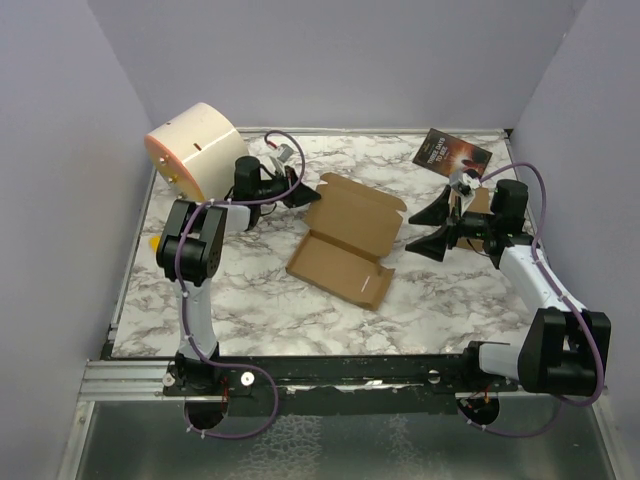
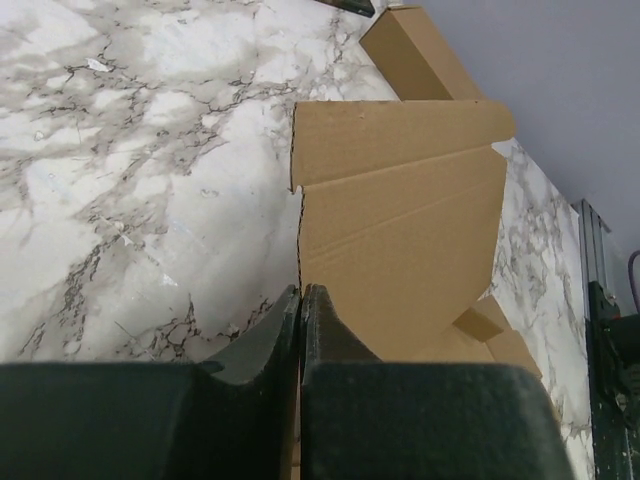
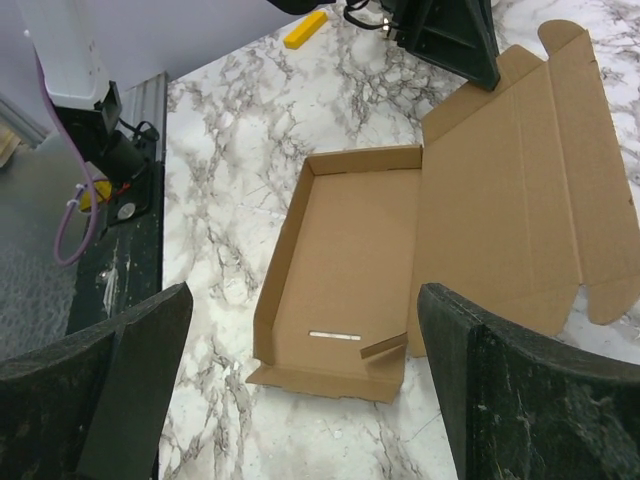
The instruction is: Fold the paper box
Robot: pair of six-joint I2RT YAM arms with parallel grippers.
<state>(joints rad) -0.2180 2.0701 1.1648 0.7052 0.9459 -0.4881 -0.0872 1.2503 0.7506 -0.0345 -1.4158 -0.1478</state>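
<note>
Looking out from the bases, I see bare marble table (image 1: 250,310) between the near rail (image 1: 330,372) and the box (image 1: 340,262), so the front approach is open. The box lies mid-table, skewed, with its shallow tray toward me and the lid panel opened out beyond it. The left gripper (image 1: 305,197) is clamped shut on the lid's left edge, the cardboard pinched between its fingers. The right gripper (image 1: 437,226) hangs just off the box's right side with its fingers spread wide, holding nothing, and a strip of marble shows between it and the cardboard. A yellow block (image 1: 153,241) sits at the table's left edge. Farther back, a booklet (image 1: 452,152) lies near the far right corner and a cream drum (image 1: 195,150) crowds the far left corner, close behind the left arm.
</note>
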